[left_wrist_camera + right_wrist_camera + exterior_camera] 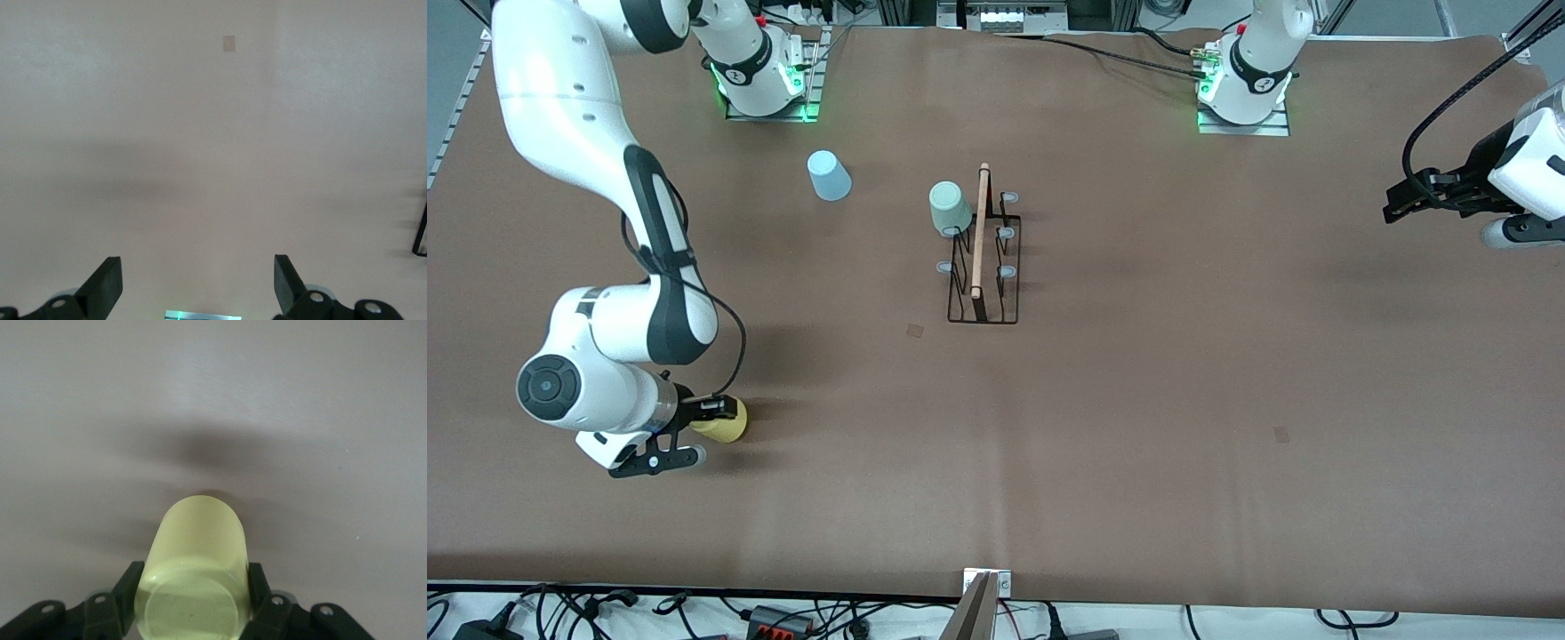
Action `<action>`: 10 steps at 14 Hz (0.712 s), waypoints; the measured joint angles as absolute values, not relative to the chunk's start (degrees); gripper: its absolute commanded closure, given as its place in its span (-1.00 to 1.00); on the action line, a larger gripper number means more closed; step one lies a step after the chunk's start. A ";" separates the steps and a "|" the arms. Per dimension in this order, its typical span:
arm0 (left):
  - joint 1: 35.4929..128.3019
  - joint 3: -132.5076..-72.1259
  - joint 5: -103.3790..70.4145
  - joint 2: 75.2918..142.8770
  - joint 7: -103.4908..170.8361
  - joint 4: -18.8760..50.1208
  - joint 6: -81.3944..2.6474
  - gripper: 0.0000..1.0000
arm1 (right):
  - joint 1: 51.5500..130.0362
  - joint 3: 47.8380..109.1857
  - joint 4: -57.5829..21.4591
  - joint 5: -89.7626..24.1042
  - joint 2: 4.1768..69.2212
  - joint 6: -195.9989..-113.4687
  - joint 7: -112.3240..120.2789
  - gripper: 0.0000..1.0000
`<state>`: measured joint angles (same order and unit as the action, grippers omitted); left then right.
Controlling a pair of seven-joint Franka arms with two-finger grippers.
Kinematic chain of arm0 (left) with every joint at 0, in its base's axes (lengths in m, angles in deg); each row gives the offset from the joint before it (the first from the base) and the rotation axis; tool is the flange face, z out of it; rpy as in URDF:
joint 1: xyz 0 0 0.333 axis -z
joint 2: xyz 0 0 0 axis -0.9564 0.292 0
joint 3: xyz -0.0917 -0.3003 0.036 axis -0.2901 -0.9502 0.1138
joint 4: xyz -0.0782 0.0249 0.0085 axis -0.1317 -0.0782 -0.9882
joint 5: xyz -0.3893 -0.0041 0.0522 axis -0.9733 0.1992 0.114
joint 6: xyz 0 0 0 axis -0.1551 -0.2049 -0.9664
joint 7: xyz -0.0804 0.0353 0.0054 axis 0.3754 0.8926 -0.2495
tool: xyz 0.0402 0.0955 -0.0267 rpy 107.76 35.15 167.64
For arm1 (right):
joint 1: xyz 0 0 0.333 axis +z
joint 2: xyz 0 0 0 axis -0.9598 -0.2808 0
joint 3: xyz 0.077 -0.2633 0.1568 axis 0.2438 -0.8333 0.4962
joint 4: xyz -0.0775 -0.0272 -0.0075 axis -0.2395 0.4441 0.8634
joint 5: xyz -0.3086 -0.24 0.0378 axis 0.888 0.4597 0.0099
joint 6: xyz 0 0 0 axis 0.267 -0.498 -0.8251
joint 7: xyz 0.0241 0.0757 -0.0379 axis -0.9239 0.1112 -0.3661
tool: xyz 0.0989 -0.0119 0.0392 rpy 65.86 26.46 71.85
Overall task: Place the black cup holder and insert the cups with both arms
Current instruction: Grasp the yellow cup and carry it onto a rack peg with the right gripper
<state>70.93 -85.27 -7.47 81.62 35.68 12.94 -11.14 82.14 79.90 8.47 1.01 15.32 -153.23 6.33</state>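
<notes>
The black cup holder (pixel 983 258) stands at the table's middle, its wooden rod handle (pixel 980 227) along the top. A pale green cup (pixel 950 209) sits upside down on one of its pegs, on the side toward the right arm's end. A light blue cup (pixel 829 175) stands upside down on the table near the right arm's base. My right gripper (pixel 716 411) is shut on the yellow cup (pixel 727 423), held upside down low over the table; the right wrist view shows the cup (pixel 197 547) between the fingers (pixel 128 583). My left gripper (pixel 1400 200) is open and empty at the left arm's end of the table, seen also in its wrist view (pixel 198 273).
The table has a brown cover (pixel 1138 400) with small darker patches (pixel 915 330) (pixel 1281 434). A corner of the rack (pixel 421 233) shows at the edge of the left wrist view. Cables and a camera mount (pixel 983 604) lie along the near edge.
</notes>
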 measured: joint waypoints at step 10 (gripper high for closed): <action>70.93 -85.17 -7.47 81.62 35.68 12.93 -11.12 -1.00 | 104.02 80.83 8.40 -5.27 25.04 -137.16 -8.61 0.37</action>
